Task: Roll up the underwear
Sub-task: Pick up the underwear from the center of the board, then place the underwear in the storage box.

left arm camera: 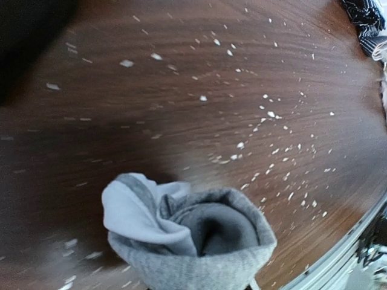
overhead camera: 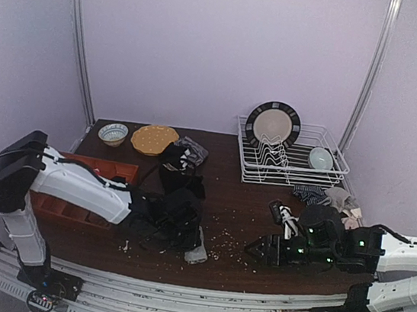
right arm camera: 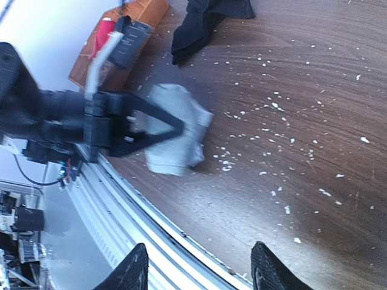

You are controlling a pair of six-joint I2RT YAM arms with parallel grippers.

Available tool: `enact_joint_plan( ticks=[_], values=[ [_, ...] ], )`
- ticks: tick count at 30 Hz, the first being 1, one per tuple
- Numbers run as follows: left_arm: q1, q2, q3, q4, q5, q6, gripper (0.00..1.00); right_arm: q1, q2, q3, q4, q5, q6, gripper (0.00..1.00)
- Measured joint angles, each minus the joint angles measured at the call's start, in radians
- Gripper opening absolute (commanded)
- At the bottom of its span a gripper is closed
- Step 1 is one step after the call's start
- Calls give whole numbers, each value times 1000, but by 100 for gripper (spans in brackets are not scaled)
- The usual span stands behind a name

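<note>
Pinching the grey underwear point(left arm camera: 193, 241) near the table's front edge, the left gripper point(right arm camera: 180, 127) has its two dark fingers drawn together to a point on the cloth, as the right wrist view shows. The garment is rolled into a loose bundle with one open end, a paler fold wrapping over its left side in the left wrist view, and it is held above the dark wooden table point(overhead camera: 240, 206).

The right gripper point(right arm camera: 199, 246) hovers just right of the bundle and apart from it. Its fingers point(right arm camera: 136, 269) stand wide apart with nothing between them, so it is released.

White specks point(left arm camera: 266, 115) are scattered over the wood between and beyond the two grippers. Black underwear point(right arm camera: 205, 18) lies crumpled farther back on the table, behind the left arm. An orange tray point(overhead camera: 88, 165) sits at the left side. A striped sock point(overhead camera: 287, 216) lies to the right, near the right arm, and a wire dish rack point(overhead camera: 292, 163) holding a plate point(overhead camera: 272, 124) stands at the far right.
</note>
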Motion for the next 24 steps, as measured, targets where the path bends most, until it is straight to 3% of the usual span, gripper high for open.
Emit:
enact_joint_plan(
  ticks=[5, 9, 18, 24],
  values=[
    [29, -213, 6, -234, -69, 171, 0, 0, 21, 0, -4, 21, -48, 55],
    [122, -420, 50, -428, -92, 336, 0, 0, 57, 0, 21, 20, -85, 55],
    [392, -592, 88, -776, -42, 618, 0, 0, 123, 0, 75, -7, -146, 54],
    [642, -616, 88, -842, 11, 784, 0, -1, 186, 0, 132, -38, -171, 54]
  ],
)
